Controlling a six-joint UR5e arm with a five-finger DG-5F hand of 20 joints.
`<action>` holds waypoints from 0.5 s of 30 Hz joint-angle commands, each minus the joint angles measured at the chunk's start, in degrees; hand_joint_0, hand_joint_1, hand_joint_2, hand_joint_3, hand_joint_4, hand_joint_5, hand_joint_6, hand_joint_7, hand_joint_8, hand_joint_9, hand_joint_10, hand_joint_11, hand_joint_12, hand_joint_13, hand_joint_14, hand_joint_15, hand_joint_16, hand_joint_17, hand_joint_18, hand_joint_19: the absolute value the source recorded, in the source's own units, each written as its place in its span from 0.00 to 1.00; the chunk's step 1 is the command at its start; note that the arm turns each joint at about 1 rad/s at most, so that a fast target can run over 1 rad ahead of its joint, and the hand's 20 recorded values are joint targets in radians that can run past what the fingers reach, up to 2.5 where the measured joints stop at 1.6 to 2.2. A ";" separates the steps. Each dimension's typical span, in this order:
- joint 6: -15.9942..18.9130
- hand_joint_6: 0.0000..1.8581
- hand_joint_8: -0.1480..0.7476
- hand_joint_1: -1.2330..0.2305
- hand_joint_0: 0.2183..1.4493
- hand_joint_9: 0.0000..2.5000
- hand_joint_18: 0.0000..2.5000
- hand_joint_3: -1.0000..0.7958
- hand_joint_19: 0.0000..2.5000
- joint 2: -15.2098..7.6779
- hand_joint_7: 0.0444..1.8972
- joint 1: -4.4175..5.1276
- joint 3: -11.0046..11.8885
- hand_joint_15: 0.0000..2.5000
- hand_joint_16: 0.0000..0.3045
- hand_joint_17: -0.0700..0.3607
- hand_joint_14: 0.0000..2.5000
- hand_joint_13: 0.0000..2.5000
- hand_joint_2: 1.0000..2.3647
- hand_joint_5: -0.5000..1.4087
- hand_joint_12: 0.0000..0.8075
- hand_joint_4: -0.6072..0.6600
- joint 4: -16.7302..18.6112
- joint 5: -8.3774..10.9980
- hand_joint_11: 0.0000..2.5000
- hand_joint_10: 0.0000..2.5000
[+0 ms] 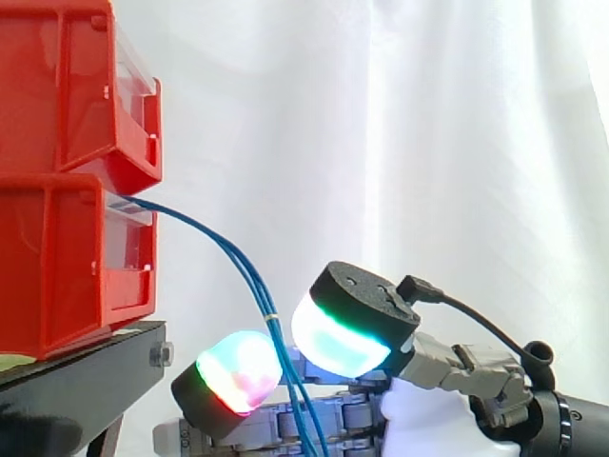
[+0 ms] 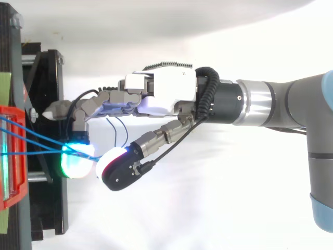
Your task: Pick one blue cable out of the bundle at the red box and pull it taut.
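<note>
Hand [image 2: 166,96] open around the blue cables [image 1: 249,276], with its glowing pads [image 1: 333,338] set to either side of the strands. The cables sag in a slack arc from the lip of the red box [image 1: 67,257]. Several thin, smooth, round strands lie between the bulbous pads. The step is best done by isolating one strand, gripping it firmly, then drawing steadily away from the rigid plastic box until the arc straightens.
</note>
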 commanded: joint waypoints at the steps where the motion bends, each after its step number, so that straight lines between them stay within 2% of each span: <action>1: 0.00 0.46 0.46 0.36 0.30 0.02 0.00 0.37 0.02 0.02 0.42 -0.17 0.00 0.04 0.19 0.47 0.00 0.00 0.01 0.17 0.44 0.62 0.05 -0.09 0.03 0.00; 15: 0.35 0.47 0.49 0.40 0.28 0.05 0.00 0.32 0.03 0.02 0.43 -0.34 0.18 0.05 0.19 0.47 0.00 0.00 0.00 0.17 0.44 0.64 -0.04 -0.09 0.05 0.00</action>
